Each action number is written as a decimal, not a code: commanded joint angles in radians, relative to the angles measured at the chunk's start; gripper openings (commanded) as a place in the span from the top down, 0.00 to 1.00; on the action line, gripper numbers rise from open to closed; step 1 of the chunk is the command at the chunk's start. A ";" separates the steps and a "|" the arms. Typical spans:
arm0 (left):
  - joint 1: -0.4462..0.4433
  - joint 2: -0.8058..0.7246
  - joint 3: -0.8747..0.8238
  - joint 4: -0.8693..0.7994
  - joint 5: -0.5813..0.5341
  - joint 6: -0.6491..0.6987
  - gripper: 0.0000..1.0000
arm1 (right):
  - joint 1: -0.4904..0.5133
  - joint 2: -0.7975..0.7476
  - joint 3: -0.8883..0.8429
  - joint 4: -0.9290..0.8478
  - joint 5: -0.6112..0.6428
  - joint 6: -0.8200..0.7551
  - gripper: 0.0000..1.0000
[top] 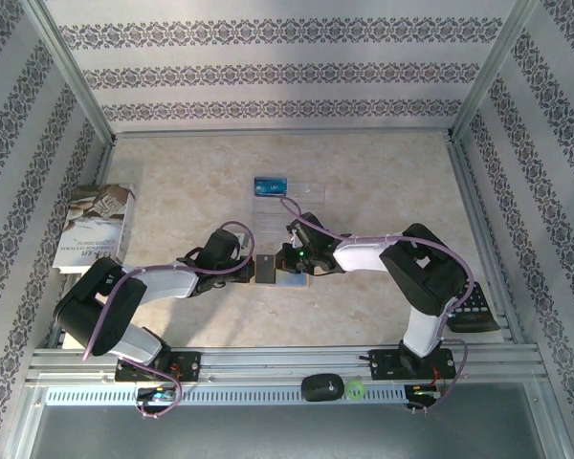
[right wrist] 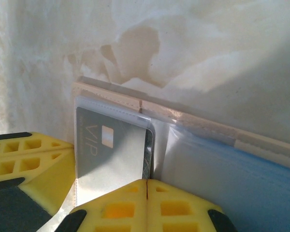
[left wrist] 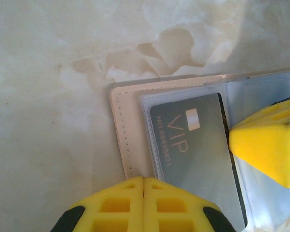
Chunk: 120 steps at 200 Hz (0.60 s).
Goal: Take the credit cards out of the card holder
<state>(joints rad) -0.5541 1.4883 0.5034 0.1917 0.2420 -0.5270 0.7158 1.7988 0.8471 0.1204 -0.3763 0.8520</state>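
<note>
Left wrist view shows the left gripper (left wrist: 143, 187) pressed together at the open card holder's (left wrist: 128, 125) near edge, the right gripper (right wrist: 147, 188) likewise closed just beside, and the blackish card (left wrist: 203, 154) lying between the two.

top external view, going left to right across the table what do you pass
book → left hand → black card → right hand → black device
</note>
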 commanded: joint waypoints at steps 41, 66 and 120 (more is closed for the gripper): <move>0.011 0.032 -0.058 -0.035 0.006 -0.009 0.98 | -0.002 -0.092 -0.052 -0.198 0.222 -0.083 1.00; 0.011 0.000 -0.061 -0.038 0.009 -0.013 0.95 | 0.002 -0.128 -0.053 -0.163 0.185 -0.110 1.00; 0.010 -0.195 -0.041 -0.109 -0.007 -0.004 0.88 | 0.025 -0.172 -0.001 -0.155 0.113 -0.181 0.82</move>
<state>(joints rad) -0.5537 1.3628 0.4526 0.1413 0.2489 -0.5320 0.7246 1.6485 0.8120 -0.0277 -0.2279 0.7227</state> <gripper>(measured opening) 0.118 0.169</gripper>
